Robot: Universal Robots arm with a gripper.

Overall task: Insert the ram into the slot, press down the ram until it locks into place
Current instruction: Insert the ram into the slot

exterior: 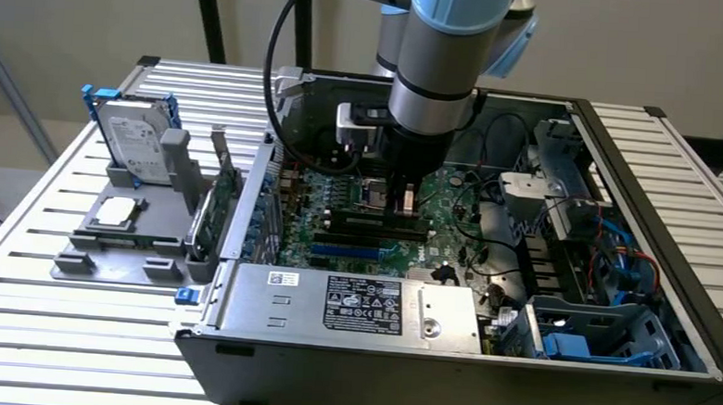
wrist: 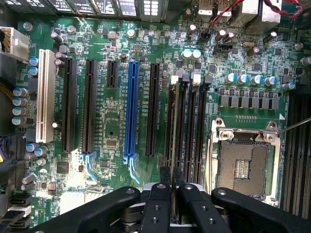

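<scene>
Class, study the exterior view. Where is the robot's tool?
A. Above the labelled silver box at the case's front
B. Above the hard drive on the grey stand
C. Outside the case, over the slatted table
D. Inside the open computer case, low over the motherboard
D: the tool hangs low inside the computer case, over the green motherboard and near the black memory slots.

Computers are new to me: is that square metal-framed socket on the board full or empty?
Empty: the socket shows a bare grid of contacts inside its metal frame, with no chip seated in it.
</scene>
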